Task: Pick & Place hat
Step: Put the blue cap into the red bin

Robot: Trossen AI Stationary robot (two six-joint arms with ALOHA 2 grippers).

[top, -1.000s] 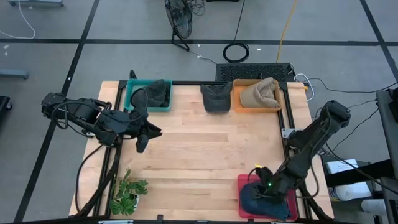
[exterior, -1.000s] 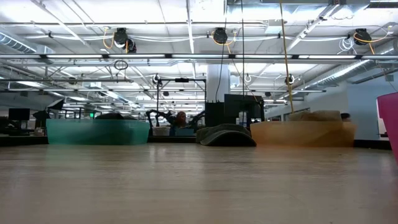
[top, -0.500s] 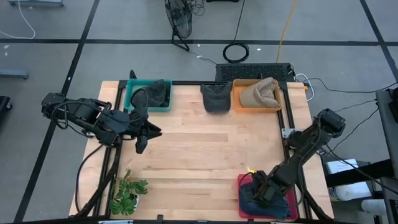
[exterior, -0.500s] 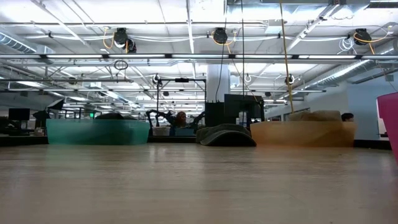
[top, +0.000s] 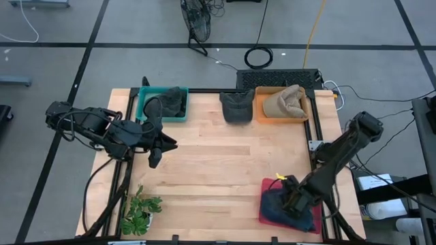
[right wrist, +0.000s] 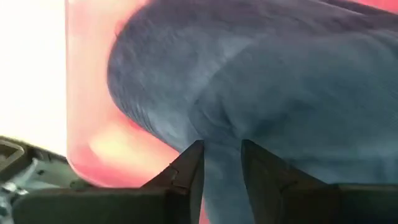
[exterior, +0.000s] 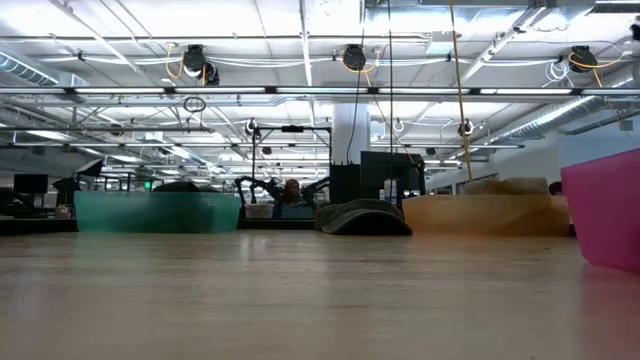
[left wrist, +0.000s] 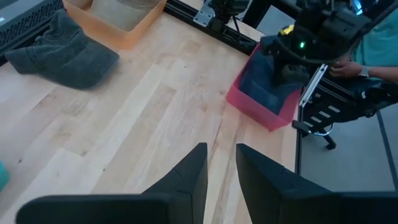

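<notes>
A dark blue hat [top: 281,204] lies in a pink bin [top: 310,222] at the table's near right corner; the bin also shows in the low view [exterior: 605,210]. My right gripper [top: 291,197] reaches down into the bin and is part open over the hat. My left gripper [top: 154,155] waits part open above the table's left side, away from every hat. A dark grey hat [top: 236,107] rests flat on the table at the far edge. The left wrist view shows the blue hat [left wrist: 264,81] and the right gripper [left wrist: 292,62] from afar. My right gripper holds its two fingers apart at the blue hat's cloth [right wrist: 221,152], coming from above and pointing down. The hat still lies in the pink bin [right wrist: 93,143].
A teal bin [top: 146,109] holding a dark hat and an orange bin [top: 262,109] holding a tan hat [top: 286,101] stand along the far edge, on either side of the grey hat. A small green plant [top: 139,211] sits at the near left corner. Bare wood [top: 218,170] fills the middle.
The right gripper pushed down into the blue hat, then came back a little toward the far edge. The pink bin turned askew and slid toward the table's left, so more of it shows in the low view. The left arm kept still.
</notes>
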